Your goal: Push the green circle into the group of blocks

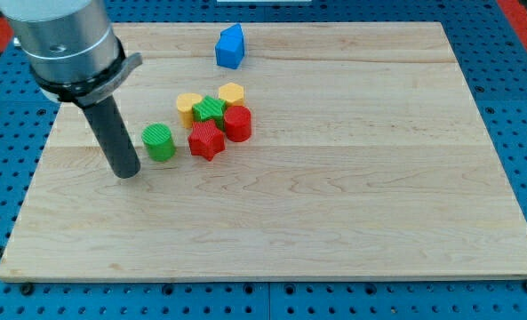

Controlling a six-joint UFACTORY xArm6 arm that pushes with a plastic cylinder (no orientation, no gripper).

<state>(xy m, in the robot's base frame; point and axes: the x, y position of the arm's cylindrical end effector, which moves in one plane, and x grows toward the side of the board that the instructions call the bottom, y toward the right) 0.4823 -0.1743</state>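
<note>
The green circle (159, 141) lies on the wooden board, left of centre. Just to its right is the group: a red star (206, 139), a red circle (237, 123), a green star (210, 110), a yellow block (188, 106) and a yellow hexagon (232, 92). A small gap separates the green circle from the red star. My tip (127, 172) rests on the board just left of and slightly below the green circle, close to it; I cannot tell if they touch.
Two blue blocks (230, 46), a cube and a triangle, stand together near the view's top edge of the board (334, 204). Blue pegboard surrounds the board.
</note>
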